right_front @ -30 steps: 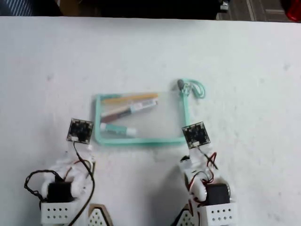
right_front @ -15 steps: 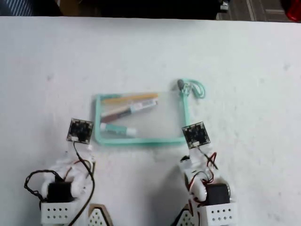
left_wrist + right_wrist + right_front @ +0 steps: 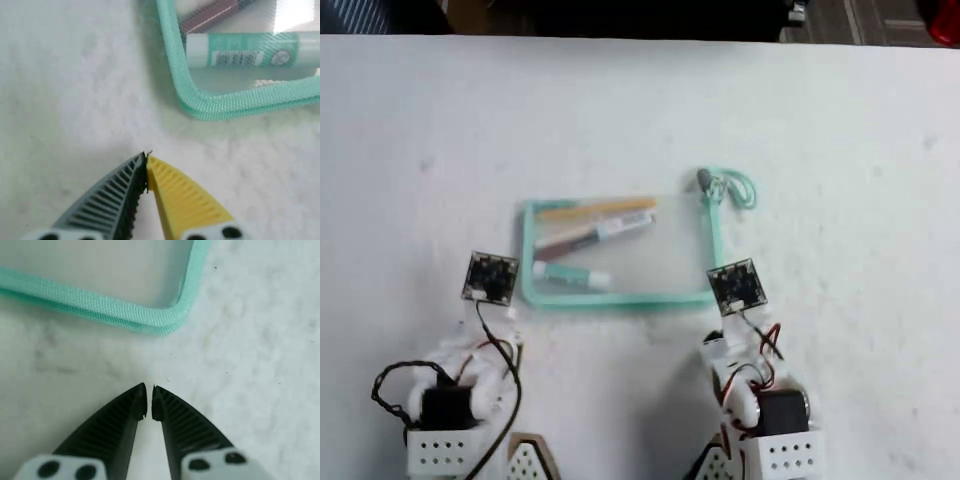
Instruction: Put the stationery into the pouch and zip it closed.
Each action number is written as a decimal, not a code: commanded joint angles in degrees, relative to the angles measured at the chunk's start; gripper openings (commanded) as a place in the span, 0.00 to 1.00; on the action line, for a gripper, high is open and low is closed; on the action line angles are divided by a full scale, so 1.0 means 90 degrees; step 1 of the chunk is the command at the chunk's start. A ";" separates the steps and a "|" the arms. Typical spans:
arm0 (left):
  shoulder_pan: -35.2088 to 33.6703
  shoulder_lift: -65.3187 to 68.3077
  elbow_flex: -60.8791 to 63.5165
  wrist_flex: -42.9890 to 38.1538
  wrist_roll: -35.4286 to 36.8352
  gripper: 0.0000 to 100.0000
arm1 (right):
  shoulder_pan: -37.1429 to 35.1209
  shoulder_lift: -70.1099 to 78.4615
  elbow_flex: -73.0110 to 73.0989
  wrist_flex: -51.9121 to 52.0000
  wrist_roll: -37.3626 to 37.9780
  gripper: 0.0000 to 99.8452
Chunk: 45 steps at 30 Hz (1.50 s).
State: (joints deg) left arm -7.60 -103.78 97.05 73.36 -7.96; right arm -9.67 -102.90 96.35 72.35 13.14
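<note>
White tabletop [image 3: 840, 120] stretches across the room under a fixed overhead camera, with two small robot arms parked side by side at its near edge. Between and just ahead of them lies the pouch [image 3: 620, 298] — clear plastic edged in mint-green fabric — flat on the table. Three pieces of stationery are already inside it: a yellow pencil [image 3: 595, 209], a dark pen [image 3: 570, 238] and a green-labelled glue stick [image 3: 570, 273], stacked one beside another at the end nearer the left arm. The left gripper [image 3: 146, 161] points down at bare table, its grey and yellow fingers pressed together and holding nothing; one rounded pouch corner sits a short way beyond the fingertips, apart from them, with the glue stick just past that corner. The right gripper [image 3: 149, 401] has its two black fingers drawn together to a hairline gap, also holding nothing, and the pouch's other near corner lies just beyond its tips without touching. The zipper pull [image 3: 704, 180] and its looped green cord [image 3: 740, 188] rest at the far corner of the pouch, well beyond the right fingertips. Loading looks finished, so the zipping step is in hand or done — whether the zipper is fully closed cannot be made out. If it is not, the right fingers would need to open, reach past the near corner to the pull and grip it, while the left pins the pouch.
</note>
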 commanded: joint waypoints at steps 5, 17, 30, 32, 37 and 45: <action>0.0083 -0.0054 -0.0010 0.0049 0.0049 0.02 | -0.0063 -0.0044 0.0059 0.0044 0.0059 0.02; 0.0083 -0.0054 -0.0010 0.0049 0.0039 0.02 | -0.0063 -0.0044 0.0059 0.0044 0.0059 0.02; 0.0083 -0.0054 -0.0010 0.0049 0.0039 0.02 | -0.0073 -0.0044 0.0059 0.0044 0.0059 0.02; 0.0083 -0.0054 -0.0010 0.0049 0.0049 0.02 | -0.0073 -0.0044 0.0059 0.0044 0.0059 0.02; 0.0093 -0.0054 -0.0010 0.0049 0.0049 0.02 | -0.0073 -0.0044 0.0059 0.0044 0.0059 0.02; 0.0093 -0.0054 -0.0010 0.0049 0.0049 0.02 | -0.0073 -0.0044 0.0059 0.0044 0.0059 0.02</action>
State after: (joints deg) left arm -7.60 -103.78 97.05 73.36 -7.96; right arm -9.67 -102.90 96.35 72.35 13.14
